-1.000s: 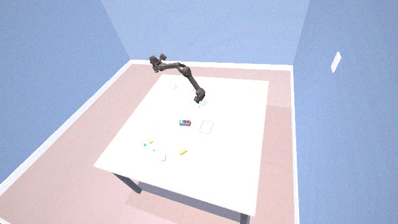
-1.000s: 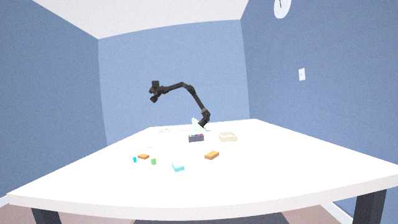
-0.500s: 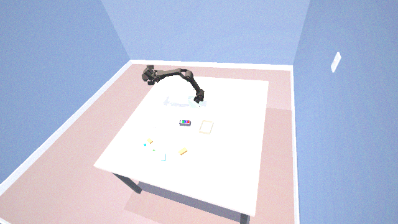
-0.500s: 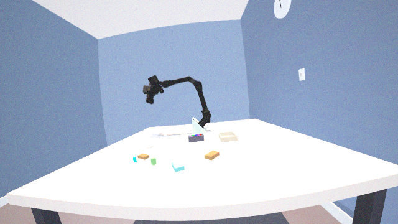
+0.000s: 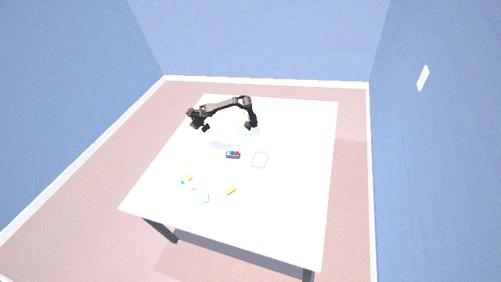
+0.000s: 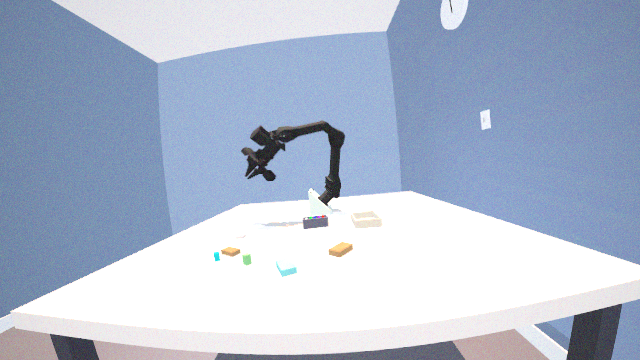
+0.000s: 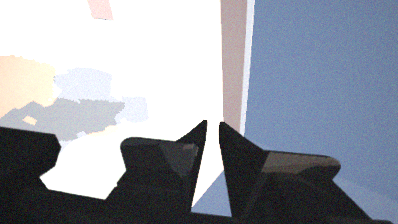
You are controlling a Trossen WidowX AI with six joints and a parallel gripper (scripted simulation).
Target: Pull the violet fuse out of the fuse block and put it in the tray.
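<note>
The dark fuse block (image 5: 232, 154) sits mid-table with a row of coloured fuses in its top; it also shows in the exterior view (image 6: 315, 221). The fuses are too small for me to single out the violet one. The beige tray (image 5: 259, 160) lies just right of the block, also seen in the exterior view (image 6: 366, 219). My gripper (image 5: 199, 127) hangs high in the air, well left of and behind the block, as the side view (image 6: 251, 175) shows. In the wrist view the fingers (image 7: 212, 125) stand nearly together with nothing between them.
Two orange blocks (image 6: 340, 249) (image 6: 230, 251), a green cube (image 6: 246, 259), a small cyan cube (image 6: 216, 256) and a light cyan block (image 6: 286, 268) lie nearer the table's front. A pale translucent wedge (image 6: 315, 202) stands by the arm's base.
</note>
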